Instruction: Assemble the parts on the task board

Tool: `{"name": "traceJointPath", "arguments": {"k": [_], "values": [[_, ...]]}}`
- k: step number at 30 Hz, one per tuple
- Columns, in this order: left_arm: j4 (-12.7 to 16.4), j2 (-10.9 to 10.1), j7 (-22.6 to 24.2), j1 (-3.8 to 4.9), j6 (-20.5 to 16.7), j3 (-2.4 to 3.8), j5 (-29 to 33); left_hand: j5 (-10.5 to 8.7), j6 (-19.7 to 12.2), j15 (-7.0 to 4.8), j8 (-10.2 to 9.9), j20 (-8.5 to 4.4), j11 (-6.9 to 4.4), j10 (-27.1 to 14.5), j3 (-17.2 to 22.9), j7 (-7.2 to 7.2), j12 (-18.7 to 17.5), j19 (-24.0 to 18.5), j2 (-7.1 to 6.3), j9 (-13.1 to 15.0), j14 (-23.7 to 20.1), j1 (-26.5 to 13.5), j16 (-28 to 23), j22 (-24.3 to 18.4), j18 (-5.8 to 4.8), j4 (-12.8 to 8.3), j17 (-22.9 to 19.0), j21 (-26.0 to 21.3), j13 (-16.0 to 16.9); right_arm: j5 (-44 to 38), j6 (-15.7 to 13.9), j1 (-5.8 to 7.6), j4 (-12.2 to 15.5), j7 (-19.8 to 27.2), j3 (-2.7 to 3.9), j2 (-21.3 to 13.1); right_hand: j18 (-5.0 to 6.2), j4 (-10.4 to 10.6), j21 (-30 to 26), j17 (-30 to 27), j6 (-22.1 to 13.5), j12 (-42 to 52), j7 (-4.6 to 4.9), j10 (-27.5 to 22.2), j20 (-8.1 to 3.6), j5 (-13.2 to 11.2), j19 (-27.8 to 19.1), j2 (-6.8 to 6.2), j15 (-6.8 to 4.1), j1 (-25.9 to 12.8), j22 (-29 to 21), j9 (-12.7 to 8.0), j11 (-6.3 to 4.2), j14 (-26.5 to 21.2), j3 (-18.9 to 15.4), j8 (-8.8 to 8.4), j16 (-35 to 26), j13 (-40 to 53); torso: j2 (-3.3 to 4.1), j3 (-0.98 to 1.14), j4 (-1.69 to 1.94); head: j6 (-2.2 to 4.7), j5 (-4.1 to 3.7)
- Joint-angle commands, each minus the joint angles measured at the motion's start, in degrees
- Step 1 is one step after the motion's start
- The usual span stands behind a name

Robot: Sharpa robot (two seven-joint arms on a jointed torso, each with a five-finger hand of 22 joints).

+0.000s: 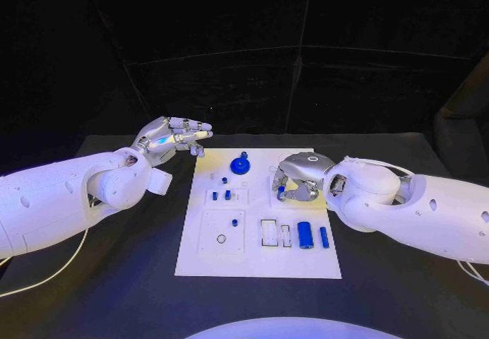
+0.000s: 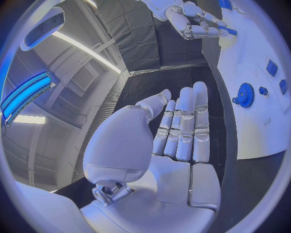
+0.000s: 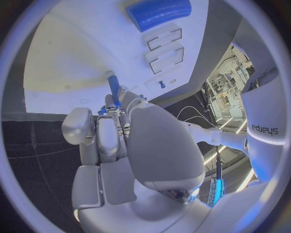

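From the head view, you have the white task board lying in the middle of the black table, and most of the work looks undone. A round blue gear sits near the far end of the board, with 2 small blue pegs just below it. Nearer you lie a thick blue cylinder and a thin blue rod side by side, loose by the look of them, next to 2 unfilled rectangular slots. Your right hand hangs over the board's right side with its fingers curled around a small blue pin. Your left hand is off the board's far left corner, released, holding nothing. I judge you are early on, with 1 piece in hand and several left to seat.

In the left wrist view, your left hand lies flat, fingers straight and together, nothing in it. The gear stands on the board there, and your right hand shows far off.

In the right wrist view, your right hand pinches the blue pin, which points toward the board. The thick cylinder is cut off at the rim. You cannot tell which hole the pin is meant for, but its tip is clear of the board; its lower end sticks out past the fingers.
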Motion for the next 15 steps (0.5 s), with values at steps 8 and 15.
{"name": "traceJointPath", "arguments": {"k": [8,15], "values": [[0.0,0.1,0.2,0.07,0.6,0.04,0.3,0.14,-0.3,0.01,0.2,0.02,-0.05,-0.2,-0.3,0.01,0.3,0.3,-0.01,0.0,-0.3,0.4,0.4,-0.1,0.85,-0.1,0.0,-0.2,0.0,2.9,-9.0,0.23,5.9,3.0,0.26,-2.3,-0.16,-1.1,0.5,0.1,-0.3,-1.1,0.37,1.6,0.25,0.2,0.5,-1.50,0.10,-2.1,0.4,-0.2,-0.95,1.5,3.0,-0.45,0.4,0.0,-0.04,-0.09,-0.01,0.28,0.28],[0.1,0.2,0.3,0.07,0.6,0.04,0.3,0.14,-0.3,0.01,0.2,0.01,-0.05,-0.3,-0.4,0.01,0.4,0.4,0.04,0.0,-0.4,0.4,0.4,-0.1,0.86,-0.2,-0.1,-0.2,0.0,3.7,-8.8,0.19,5.3,5.5,0.24,3.4,-0.15,-1.8,0.5,0.1,-0.5,-1.6,0.45,1.6,0.28,0.4,0.4,-1.94,0.16,-2.8,0.4,-0.2,-0.86,1.5,4.4,-0.50,0.5,0.1,0.06,-0.04,0.02,0.04,1.33]]}}
